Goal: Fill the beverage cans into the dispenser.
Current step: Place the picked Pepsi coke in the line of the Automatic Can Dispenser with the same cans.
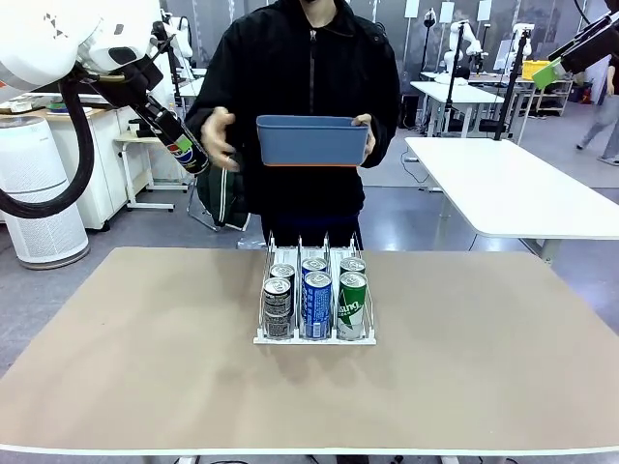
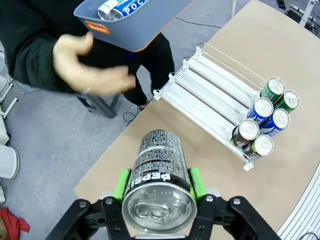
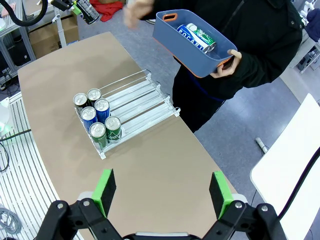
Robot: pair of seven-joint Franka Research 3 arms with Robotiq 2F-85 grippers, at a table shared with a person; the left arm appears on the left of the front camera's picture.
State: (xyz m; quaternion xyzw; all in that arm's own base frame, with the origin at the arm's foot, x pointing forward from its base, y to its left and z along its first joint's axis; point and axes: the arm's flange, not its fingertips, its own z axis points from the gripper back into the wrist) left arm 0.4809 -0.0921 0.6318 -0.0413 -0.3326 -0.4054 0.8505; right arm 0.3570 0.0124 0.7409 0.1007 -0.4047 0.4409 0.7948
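Setting: workshop with white tables behind. In front is a tan table (image 1: 145, 367), with a person (image 1: 309, 68) in black at its far side.

Dispenser (image 1: 314, 339): white, three lanes, at mid-table, with the lanes running toward the person. Six cans stand upright, two to a lane, all at the robot's end: dark cans (image 1: 279, 307) in the left lane, blue cans (image 1: 316, 304) in the centre, green cans (image 1: 352, 304) in the right. The far stretch of each lane is bare.

Left gripper (image 2: 159, 184): raised high off the table's far left corner, green pads clamped on the sides of a Pepsi can (image 2: 159, 165). The can is tilted, its silver top toward the wrist and its foot slanting toward the person's free hand (image 1: 221, 137).

Right gripper (image 3: 163, 192): jaws spread wide with nothing between them. It is held high at the right, well apart from the dispenser.

Bin (image 1: 311, 140): blue with orange handle trim, held at chest height by one hand (image 1: 364, 122) at its end. At least two cans lie in it on their sides. One is a lettered can (image 3: 192, 33), blue with white print. The rest are partly hidden.

Free hand: open and blurred, just beside the bin and near the Pepsi can.
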